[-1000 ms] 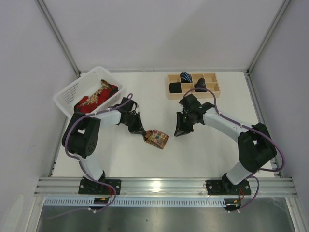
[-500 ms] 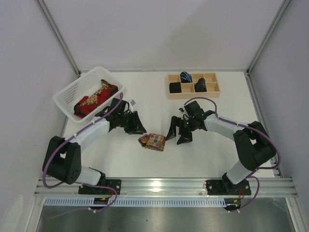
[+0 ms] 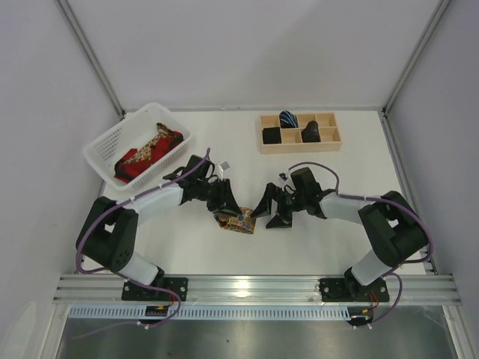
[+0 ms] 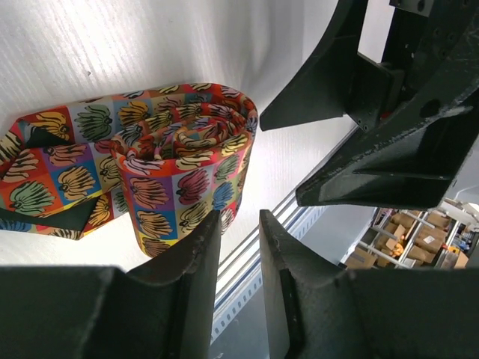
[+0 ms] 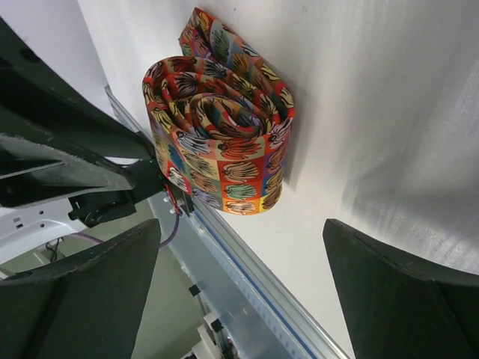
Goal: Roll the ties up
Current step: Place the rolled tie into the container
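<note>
A metal rail [image 3: 254, 288] runs along the near edge, with both arms bolted to it. Beyond it, on the white surface [image 3: 322, 243], the two hands crowd the rolled tie [image 3: 239, 222] from either side. The left hand [image 4: 238, 221] is a little above the middle of the roll. Its fingers are narrow, with only a slim gap and nothing between them. One fingertip [image 4: 211, 224] sits close over the roll; whether it touches cannot be told. The right hand [image 5: 241, 228] is just beside the roll on the right. It is spread wide, holds nothing, and is apart from the fabric. Each hand's dark fingers stand in the other's way across the roll.

Farther back on the left is a white basket [image 3: 101, 147] holding a heap of red and gold ties [image 3: 146, 153]. At the back right is a wooden tray [image 3: 299, 147] of small compartments, with a blue-striped roll [image 3: 288, 118] and black rolls [image 3: 271, 135] in some of them.

The rolled tie is a loose coil printed in small squares of red, yellow, purple and blue, each with a dark-lined bunch shape. Its free end lies flat out to one side, and the dark back shows at the folds.

Bare surface shows between the roll and the rail, and also between the hands and the tray. Pale walls close in the left, right and far sides.
</note>
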Robot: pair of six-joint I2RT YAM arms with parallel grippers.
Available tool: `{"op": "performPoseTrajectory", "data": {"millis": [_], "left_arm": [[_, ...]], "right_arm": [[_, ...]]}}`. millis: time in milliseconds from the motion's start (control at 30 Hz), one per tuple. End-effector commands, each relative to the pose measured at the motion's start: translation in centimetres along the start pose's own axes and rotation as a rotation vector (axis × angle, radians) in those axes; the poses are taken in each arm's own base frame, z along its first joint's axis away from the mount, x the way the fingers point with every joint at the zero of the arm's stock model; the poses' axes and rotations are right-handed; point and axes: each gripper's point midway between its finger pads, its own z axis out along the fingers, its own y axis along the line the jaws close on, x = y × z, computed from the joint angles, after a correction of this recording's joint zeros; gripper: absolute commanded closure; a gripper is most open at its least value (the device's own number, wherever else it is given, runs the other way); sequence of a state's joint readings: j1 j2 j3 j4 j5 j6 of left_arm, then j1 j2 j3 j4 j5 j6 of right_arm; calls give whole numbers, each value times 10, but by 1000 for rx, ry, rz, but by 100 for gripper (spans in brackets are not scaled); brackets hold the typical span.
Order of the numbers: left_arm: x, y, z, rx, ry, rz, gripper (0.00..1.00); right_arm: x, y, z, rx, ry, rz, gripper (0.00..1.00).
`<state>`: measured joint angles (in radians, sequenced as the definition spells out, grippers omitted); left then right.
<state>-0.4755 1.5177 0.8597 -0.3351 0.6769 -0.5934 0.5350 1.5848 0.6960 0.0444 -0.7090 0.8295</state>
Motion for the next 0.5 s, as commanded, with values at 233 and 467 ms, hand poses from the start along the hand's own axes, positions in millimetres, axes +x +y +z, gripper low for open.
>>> {"op": "performPoseTrajectory", "data": {"millis": [233, 467], "left_arm": [[-2, 16, 8, -46, 8, 23, 68], [-1, 30, 7, -75, 5, 0, 69]], "right_arm": [[4, 18, 11, -93, -16, -34, 11], [2, 14, 21, -86, -22, -26, 13]]}}
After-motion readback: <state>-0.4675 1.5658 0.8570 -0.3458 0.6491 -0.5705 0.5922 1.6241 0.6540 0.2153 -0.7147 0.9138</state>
